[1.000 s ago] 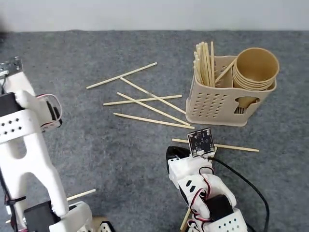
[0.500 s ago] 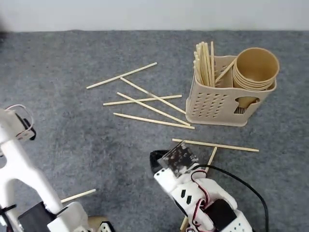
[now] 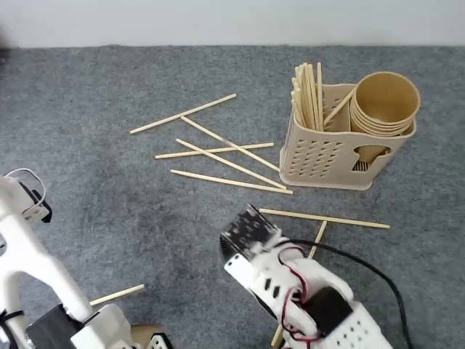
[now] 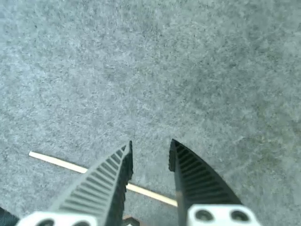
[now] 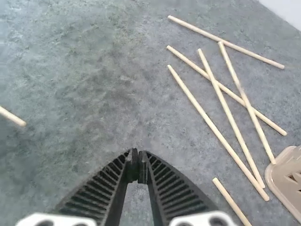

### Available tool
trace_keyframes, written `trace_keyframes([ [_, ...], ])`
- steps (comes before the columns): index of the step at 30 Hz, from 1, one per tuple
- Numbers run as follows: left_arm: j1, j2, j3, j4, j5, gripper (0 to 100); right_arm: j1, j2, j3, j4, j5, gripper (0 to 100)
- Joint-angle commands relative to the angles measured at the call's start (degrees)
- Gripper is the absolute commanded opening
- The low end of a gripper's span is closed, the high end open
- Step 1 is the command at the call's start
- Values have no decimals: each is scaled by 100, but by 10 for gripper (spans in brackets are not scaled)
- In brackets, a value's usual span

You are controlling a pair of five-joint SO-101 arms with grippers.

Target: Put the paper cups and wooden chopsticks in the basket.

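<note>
Swung leftward since a second ago, the right gripper (image 5: 138, 165), fingers pressed together and empty, now faces the loose chopsticks (image 3: 225, 156) strewn across the grey, felt-like desk (image 3: 145, 211), probably lining up its next pick. The left gripper (image 4: 150, 150) hangs with ribbed fingers slightly apart over one thin wooden stick (image 4: 56, 162). Stacked paper cups (image 3: 385, 98) already sit in the perforated plastic basket (image 3: 323, 156), beside an upright bundle (image 3: 309, 94) of sticks.

Grey felt-like mat (image 3: 145, 203) covers the table below a pale wall (image 3: 218, 22).
</note>
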Motion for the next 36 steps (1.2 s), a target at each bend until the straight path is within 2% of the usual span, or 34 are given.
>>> trace_keyframes([
  [1, -26, -281, 40, -264, -18, 126, -391, 1464, -958, -84, 62, 12],
  [6, -316, -290, 4, -316, -9, 126, -1165, 3248, -1213, -1112, 62, 17],
  [11, -703, -281, 48, -695, 0, 126, -1798, 4831, -1266, -2220, 26, 139],
  [13, -879, -281, 48, -774, 0, 126, -1965, 5385, -1486, -2404, 18, 171],
  [18, -1081, -281, 48, -765, -35, 126, -2220, 6422, -2321, -2396, 9, 172],
  [32, -1591, -281, 48, -765, -35, 126, -2325, 7011, -2840, -2448, -97, 172],
  [36, -1626, -281, 48, -738, -35, 126, -2325, 7011, -2927, -2642, -615, 172],
])
